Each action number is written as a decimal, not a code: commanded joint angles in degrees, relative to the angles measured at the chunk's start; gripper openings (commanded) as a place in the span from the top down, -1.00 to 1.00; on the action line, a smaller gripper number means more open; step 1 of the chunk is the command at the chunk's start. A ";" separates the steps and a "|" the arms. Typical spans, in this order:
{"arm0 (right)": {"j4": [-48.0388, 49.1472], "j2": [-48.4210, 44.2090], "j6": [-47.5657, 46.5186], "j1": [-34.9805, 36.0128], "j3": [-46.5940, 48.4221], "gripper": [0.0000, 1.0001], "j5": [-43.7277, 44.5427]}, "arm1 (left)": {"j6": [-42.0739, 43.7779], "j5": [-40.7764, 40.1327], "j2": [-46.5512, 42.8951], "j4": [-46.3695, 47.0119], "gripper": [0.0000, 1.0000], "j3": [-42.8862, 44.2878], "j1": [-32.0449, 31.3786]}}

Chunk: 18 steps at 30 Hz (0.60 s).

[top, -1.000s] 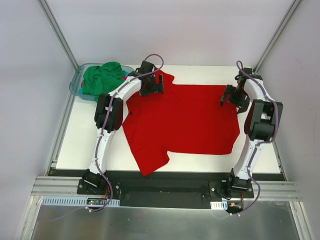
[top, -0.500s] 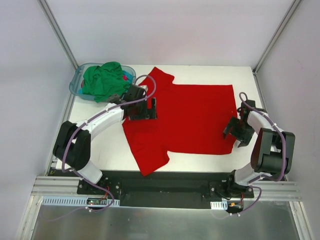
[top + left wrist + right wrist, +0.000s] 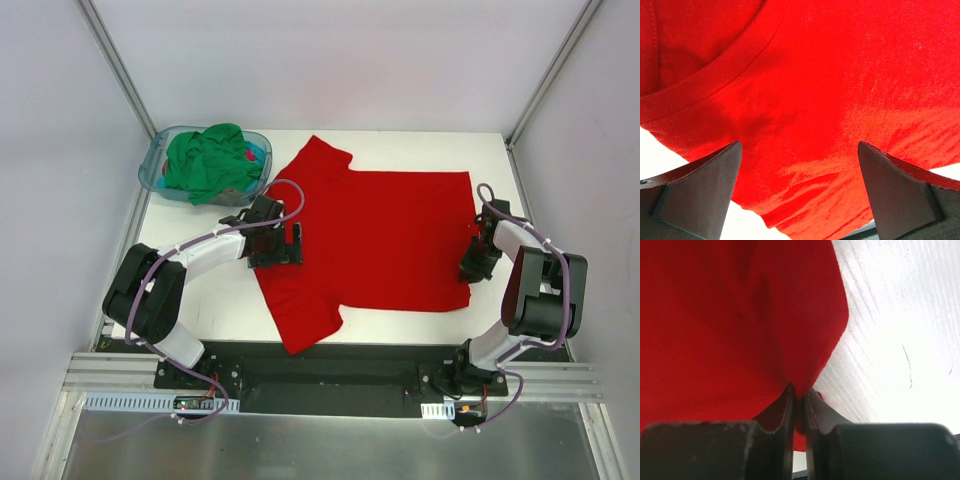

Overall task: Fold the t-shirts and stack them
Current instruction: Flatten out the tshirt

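A red t-shirt [image 3: 380,240] lies spread flat on the white table [image 3: 210,300], its collar to the left and its hem to the right. My left gripper [image 3: 283,245] hovers open over the collar side; in the left wrist view the neckline [image 3: 715,75] and red cloth [image 3: 805,150] fill the space between the wide-apart fingers [image 3: 700,190]. My right gripper [image 3: 475,262] is low at the shirt's right hem. Its jaws are shut, pinching a fold of the red cloth [image 3: 740,315] at the gripper [image 3: 800,395]. A green t-shirt [image 3: 208,160] sits heaped in the bin.
A clear blue bin [image 3: 155,170] holding the green shirt and other clothes stands at the table's back left corner. Metal frame posts [image 3: 120,70] rise at both back corners. Bare table [image 3: 900,340] shows right of the hem.
The right gripper came down along the right hem and shut on the cloth. The left gripper slid toward me along the shirt's left side, staying open. The shirt shifted slightly.
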 commanded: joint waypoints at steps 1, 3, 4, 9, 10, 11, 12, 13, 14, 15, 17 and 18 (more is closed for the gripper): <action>-1.20 -1.82 -0.16 0.20 0.95 0.80 -0.22 | -0.52 0.61 -3.44 1.07 -0.98 -0.83 0.21; -3.40 -3.14 0.80 0.99 1.56 0.84 1.18 | -0.08 0.61 -3.71 1.15 -0.98 -1.18 0.21; -4.80 -3.41 1.33 1.60 2.09 0.85 1.97 | -0.08 0.52 -3.88 1.15 -0.98 -1.44 0.21; -12.89 -2.28 6.15 8.01 6.83 0.85 8.47 | 0.36 0.52 -3.80 1.15 -0.98 -1.89 0.21; -14.20 -1.23 7.12 9.42 8.32 0.83 9.09 | 0.53 0.70 -3.88 1.15 -0.98 -1.97 0.21; -15.44 -0.17 8.26 11.17 9.72 0.81 10.32 | 0.62 0.96 -3.80 1.15 -0.98 -2.06 0.21; -17.19 1.84 10.01 13.02 12.26 0.80 11.29 | 0.97 1.57 -3.62 1.15 -0.98 -1.97 0.21; -18.69 3.86 11.34 14.51 14.81 0.76 12.77 | 1.06 2.45 -3.45 1.15 -0.98 -1.97 0.21; -20.70 5.71 12.74 16.36 16.84 0.73 14.44 | 0.89 3.33 -3.45 1.15 -0.98 -2.15 0.21; -22.55 7.90 13.89 18.72 19.47 0.71 16.03 | 0.89 3.95 -3.36 1.15 -0.98 -2.24 0.21; -24.32 12.12 15.91 22.33 24.39 0.60 16.39 | 0.89 3.87 -3.53 1.15 -0.98 -2.59 0.21; -24.93 14.41 16.53 24.26 27.11 0.52 16.22 | 1.06 3.86 -3.62 1.15 -0.98 -2.85 0.21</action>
